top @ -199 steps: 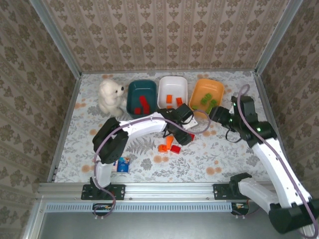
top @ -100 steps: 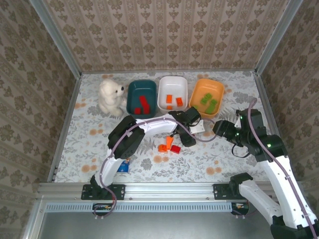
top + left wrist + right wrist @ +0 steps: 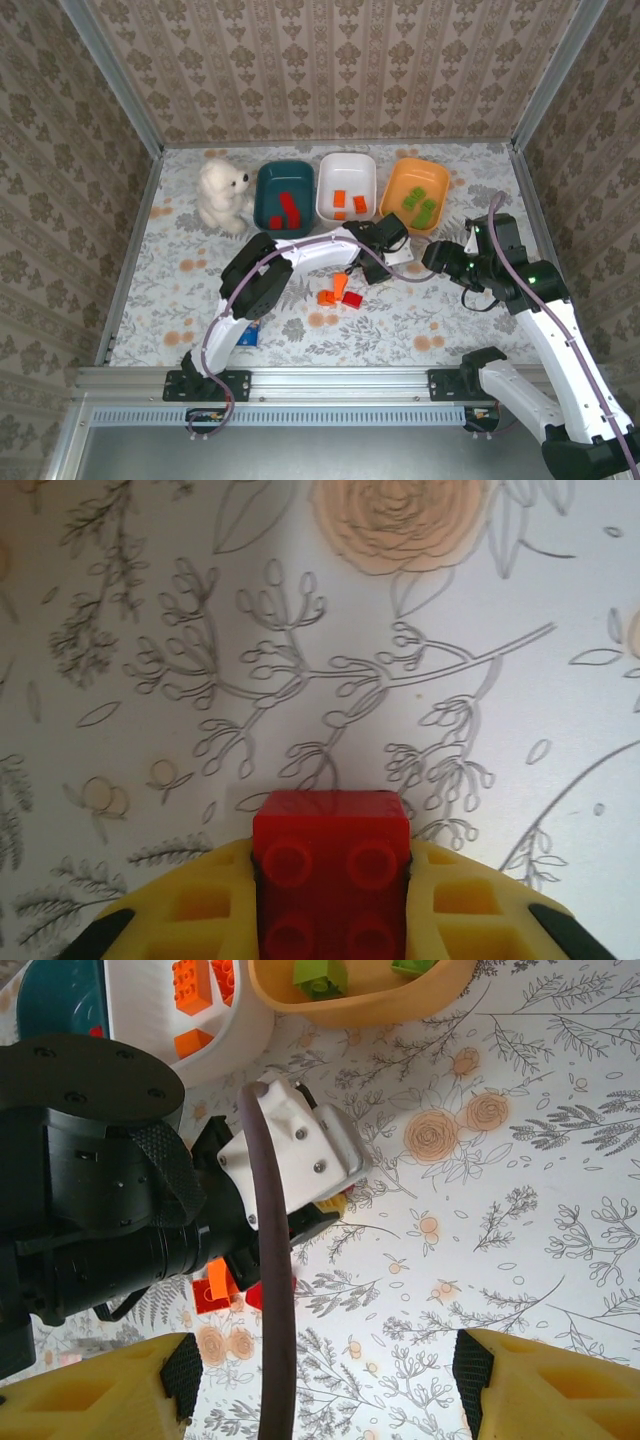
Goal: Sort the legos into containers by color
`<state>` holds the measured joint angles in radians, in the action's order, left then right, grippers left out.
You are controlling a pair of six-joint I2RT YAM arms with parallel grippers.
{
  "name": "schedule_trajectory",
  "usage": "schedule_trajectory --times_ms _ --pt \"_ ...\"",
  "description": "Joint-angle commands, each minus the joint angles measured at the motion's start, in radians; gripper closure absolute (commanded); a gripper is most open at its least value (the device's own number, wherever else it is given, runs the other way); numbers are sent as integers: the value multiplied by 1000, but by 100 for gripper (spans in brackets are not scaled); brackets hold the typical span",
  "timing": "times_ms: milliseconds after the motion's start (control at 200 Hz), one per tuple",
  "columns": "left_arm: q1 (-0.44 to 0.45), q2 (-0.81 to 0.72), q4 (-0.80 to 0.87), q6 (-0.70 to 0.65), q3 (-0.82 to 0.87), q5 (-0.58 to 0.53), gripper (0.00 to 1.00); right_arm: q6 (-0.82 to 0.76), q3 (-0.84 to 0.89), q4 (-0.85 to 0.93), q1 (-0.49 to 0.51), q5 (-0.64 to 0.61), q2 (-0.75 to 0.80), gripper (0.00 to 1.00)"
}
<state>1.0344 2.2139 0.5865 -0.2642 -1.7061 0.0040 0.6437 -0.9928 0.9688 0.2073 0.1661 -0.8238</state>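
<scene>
Bowls in a row: teal bowl (image 3: 285, 195) left of white bowl (image 3: 347, 172), orange bowl (image 3: 415, 172) right of it. Left gripper (image 3: 335, 915), in front of white bowl, clamps red brick (image 3: 330, 840); right gripper (image 3: 325, 1390) open, empty. Loose bricks (image 3: 340, 293) lie in front of white bowl.

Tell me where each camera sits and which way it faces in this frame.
Top external: above and behind the arm bases, looking down at the table; left arm and right arm show.
Left wrist: on the left arm, facing down at the table; left gripper shut on a red lego.
Right wrist: on the right arm, facing the table; open right gripper at the bottom edge.
Shared: top and right wrist both show the left arm and orange bowl.
</scene>
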Motion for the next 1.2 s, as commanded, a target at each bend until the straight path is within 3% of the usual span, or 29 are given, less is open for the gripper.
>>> schedule_trajectory --times_ms 0,200,350,505,610,825,1005,1080,1195 --pt "-48 -53 24 84 -63 -82 90 -36 -38 -13 -2 23 -9 31" --pt "-233 -185 -2 290 -69 -76 90 -83 -50 -58 7 81 -51 32" --pt "-395 -227 -34 450 -38 -37 90 -104 -70 -98 70 101 -111 32" --pt "-534 -191 -117 591 -30 44 88 -85 -76 -153 155 97 -171 32" --pt "-609 -86 -110 667 -120 126 87 -61 -73 -194 200 105 -206 32" --pt "-661 87 -52 746 -300 205 86 -53 -76 -221 260 127 -262 32" --pt "-675 138 7 783 -328 216 86 -59 -78 -222 271 127 -296 32" --pt "-676 137 -24 794 -299 251 81 -69 -83 -222 278 126 -319 32" --pt "-671 137 -18 797 -292 274 65 -97 -103 -196 307 93 -383 32"
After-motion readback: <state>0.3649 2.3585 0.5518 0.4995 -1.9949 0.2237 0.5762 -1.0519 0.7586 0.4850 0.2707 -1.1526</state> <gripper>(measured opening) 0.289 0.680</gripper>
